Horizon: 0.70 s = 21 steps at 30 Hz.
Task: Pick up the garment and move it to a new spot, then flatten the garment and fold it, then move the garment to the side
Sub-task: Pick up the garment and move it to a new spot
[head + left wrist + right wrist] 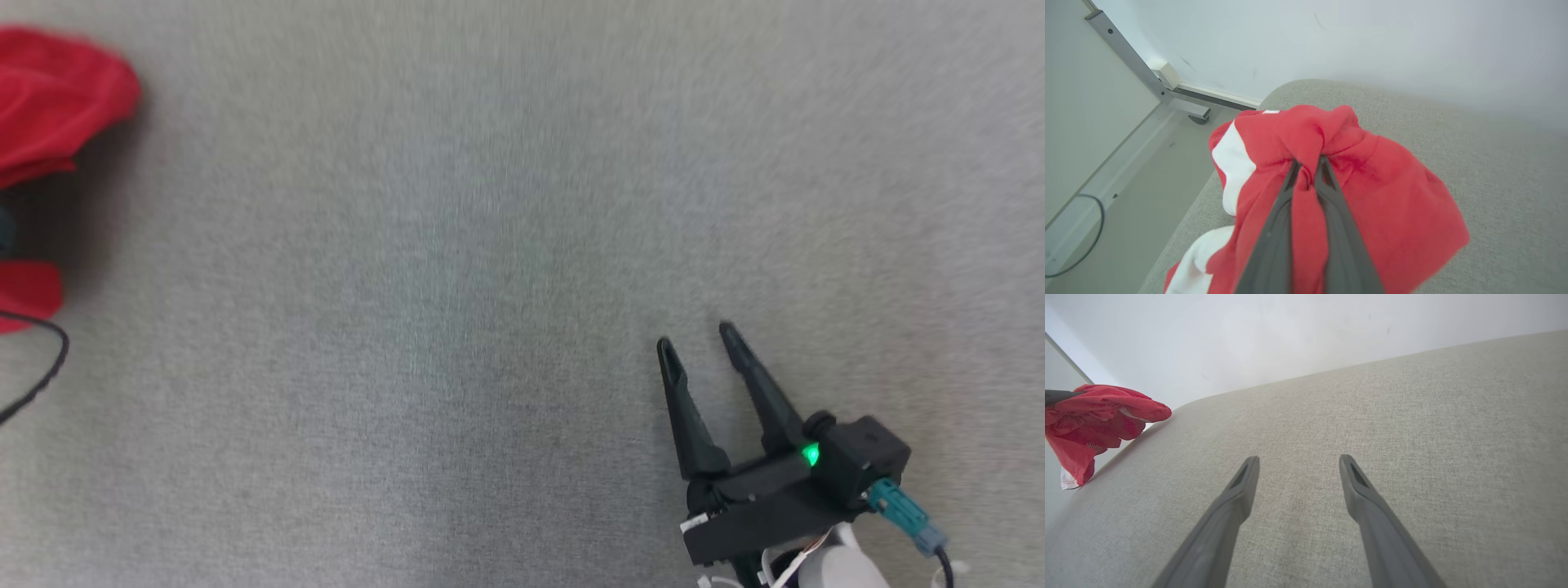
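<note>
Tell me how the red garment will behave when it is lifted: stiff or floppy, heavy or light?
Probably floppy: the red garment bunches into soft folds where the left gripper pinches it, and its free parts sag. Likely light for its size, since a pinch on one fold seems to carry it. Loose ends may trail and drag over the grey surface.

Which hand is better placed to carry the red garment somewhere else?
The left hand: it is shut on the red garment, while the right hand is open, apart from it, over the grey surface.
</note>
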Tool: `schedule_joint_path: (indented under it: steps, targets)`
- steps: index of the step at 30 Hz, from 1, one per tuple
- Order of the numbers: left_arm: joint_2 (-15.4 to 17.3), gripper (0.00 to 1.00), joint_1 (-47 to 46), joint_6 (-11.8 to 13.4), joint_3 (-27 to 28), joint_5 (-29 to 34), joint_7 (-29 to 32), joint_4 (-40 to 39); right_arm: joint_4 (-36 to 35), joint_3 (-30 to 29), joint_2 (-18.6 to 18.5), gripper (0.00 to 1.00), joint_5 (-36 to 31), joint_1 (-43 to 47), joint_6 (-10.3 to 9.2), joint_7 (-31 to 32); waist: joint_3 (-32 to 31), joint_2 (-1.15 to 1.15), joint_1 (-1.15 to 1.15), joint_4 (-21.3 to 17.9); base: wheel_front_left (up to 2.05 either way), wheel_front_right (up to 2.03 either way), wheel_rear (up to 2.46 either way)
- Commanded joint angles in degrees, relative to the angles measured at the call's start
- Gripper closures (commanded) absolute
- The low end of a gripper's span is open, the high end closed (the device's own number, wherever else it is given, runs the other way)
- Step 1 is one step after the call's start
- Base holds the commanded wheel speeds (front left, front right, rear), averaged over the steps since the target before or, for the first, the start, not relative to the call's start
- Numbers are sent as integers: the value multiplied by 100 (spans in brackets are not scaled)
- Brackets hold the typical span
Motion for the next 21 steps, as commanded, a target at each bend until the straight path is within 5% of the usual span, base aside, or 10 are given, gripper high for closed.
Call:
schedule_joint_path:
  steps: [1, 10, 21]
  targets:
    - [44, 100, 195, -29, -39, 8, 70, -214, 137, -15, 43, 0, 81, 94, -9, -87, -862, 0, 0, -185, 0, 0, 0]
    - [10, 100, 643, -118, -392, -27, 569, -2392, 790, -124, 79, 0, 412, 296, -9, -448, -1892, 0, 0, -559, 0, 0, 0]
    - [-862, 100, 1692, 15, -1190, 31, 537, -4203, 910, -128, 77, 0, 510, 507, -9, -442, -2402, 0, 0, -1350, 0, 0, 0]
